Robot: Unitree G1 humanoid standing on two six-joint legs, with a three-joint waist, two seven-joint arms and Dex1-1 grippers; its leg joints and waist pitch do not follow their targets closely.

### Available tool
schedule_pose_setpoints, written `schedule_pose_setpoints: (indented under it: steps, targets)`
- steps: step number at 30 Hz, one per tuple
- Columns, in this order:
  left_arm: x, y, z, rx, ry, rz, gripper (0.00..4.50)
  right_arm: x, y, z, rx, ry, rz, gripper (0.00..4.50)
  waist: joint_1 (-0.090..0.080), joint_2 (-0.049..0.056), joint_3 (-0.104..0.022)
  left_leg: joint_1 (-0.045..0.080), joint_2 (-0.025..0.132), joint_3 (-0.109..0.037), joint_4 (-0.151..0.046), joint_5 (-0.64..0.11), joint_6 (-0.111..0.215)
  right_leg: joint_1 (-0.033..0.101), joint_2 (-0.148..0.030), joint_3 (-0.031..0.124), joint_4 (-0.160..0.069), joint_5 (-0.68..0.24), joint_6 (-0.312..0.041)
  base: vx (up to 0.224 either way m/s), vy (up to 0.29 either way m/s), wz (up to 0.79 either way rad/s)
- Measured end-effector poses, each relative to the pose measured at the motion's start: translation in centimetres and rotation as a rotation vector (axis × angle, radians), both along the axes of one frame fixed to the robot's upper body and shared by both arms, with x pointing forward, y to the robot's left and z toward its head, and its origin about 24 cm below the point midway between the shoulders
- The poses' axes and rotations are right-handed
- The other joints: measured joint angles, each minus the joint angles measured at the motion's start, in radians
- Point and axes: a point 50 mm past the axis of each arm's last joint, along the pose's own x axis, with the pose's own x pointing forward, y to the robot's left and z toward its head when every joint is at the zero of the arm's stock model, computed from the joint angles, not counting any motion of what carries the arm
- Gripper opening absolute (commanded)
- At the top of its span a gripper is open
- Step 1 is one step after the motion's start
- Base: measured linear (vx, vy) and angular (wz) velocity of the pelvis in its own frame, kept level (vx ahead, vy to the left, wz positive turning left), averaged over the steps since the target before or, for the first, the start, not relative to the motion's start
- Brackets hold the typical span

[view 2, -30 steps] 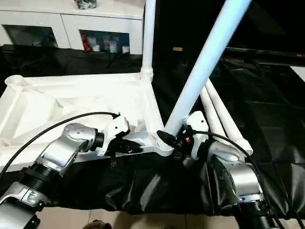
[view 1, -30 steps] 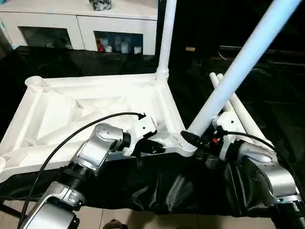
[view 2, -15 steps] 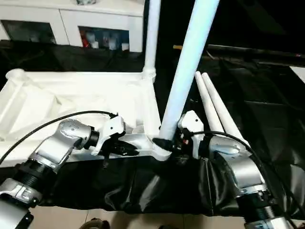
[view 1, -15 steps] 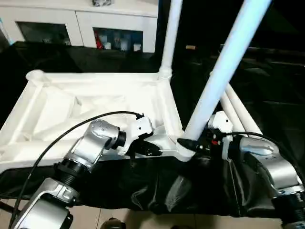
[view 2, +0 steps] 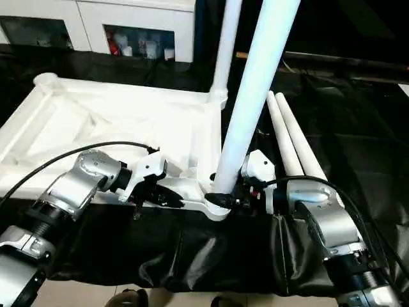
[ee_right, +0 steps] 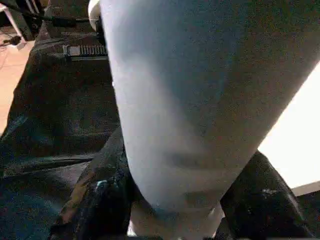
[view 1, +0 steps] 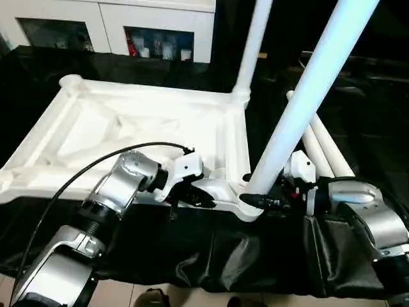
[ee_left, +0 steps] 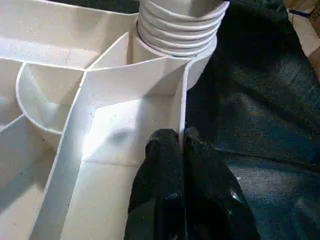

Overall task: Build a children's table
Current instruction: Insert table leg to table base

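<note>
The children's table top (view 1: 128,125) lies upside down on black cloth, ribbed underside up. One white leg (view 1: 252,45) stands upright in the far right corner socket. My right gripper (view 1: 261,200) is shut on the base of a second leg (view 1: 300,96), which rises at a slight tilt from the near right corner socket (view 1: 246,210); black fingers (ee_right: 100,200) flank the tube. My left gripper (ee_left: 181,137) is shut on the top's thin near rim wall, just left of that socket. Two more legs (view 2: 291,141) lie side by side on the cloth to the right.
A white cabinet (view 1: 115,25) with glass doors stands behind the work surface. The black cloth (view 1: 192,256) hangs over the near edge, with tan floor below. An empty round socket (view 1: 70,82) sits at the top's far left corner. A black cable (view 1: 96,169) arcs over my left forearm.
The held leg has swung from a strong rightward lean to more upright over the near right socket. The camera has shifted too. Both grips are unchanged.
</note>
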Motion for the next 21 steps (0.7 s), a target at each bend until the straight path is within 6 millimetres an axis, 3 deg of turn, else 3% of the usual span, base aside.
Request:
schedule_pose_setpoints:
  steps: [4,8,10,14,17,21]
  targets:
    - [0.3,0.3,0.2,-0.005,-0.012,0.037,0.0,0.7,0.8,-0.2,0.032,-0.02,-0.039,1.91,-0.006,-0.004,0.007,0.003,0.0,0.0,-0.002,0.0,0.0,-0.001,0.0,0.0,0.0,0.0,0.0,0.0,0.0,0.0]
    - [0.9,0.9,0.5,-0.016,-0.061,0.159,0.0,2.4,1.8,-0.3,0.057,-0.068,-0.176,1.91,-0.034,-0.013,0.018,0.002,0.0,-0.003,-0.003,0.0,0.0,-0.005,0.0,-0.002,-0.003,-0.001,0.001,-0.025,0.002,-0.05]
    - [1.0,1.0,0.5,-0.021,-0.082,0.227,0.0,3.4,2.5,-0.2,0.075,-0.083,-0.248,1.91,-0.05,-0.012,0.021,0.003,-0.001,-0.008,-0.003,0.0,0.0,-0.006,0.0,-0.006,-0.008,-0.001,0.001,-0.025,0.004,-0.06]
    - [0.9,0.7,0.7,-0.026,-0.127,0.395,0.0,5.6,4.3,-0.2,0.125,-0.073,-0.423,1.91,-0.069,-0.008,0.027,0.001,-0.001,-0.029,-0.005,0.0,0.0,-0.005,-0.004,-0.035,-0.033,-0.007,-0.01,-0.036,0.032,-0.22]
    - [0.7,-0.1,0.8,-0.039,-0.14,0.525,0.0,6.9,5.3,0.0,0.149,-0.059,-0.533,1.91,-0.083,-0.006,0.035,0.002,-0.003,-0.032,-0.006,0.0,0.0,-0.005,-0.013,-0.051,-0.039,-0.01,-0.014,-0.009,0.011,-0.07]
    - [0.3,-1.3,0.8,-0.051,-0.143,0.626,0.0,7.8,6.1,0.2,0.161,-0.045,-0.594,1.91,-0.086,-0.008,0.041,0.005,-0.005,-0.032,-0.006,0.0,0.0,-0.005,-0.014,-0.051,-0.039,-0.01,-0.014,0.0,0.0,0.0]
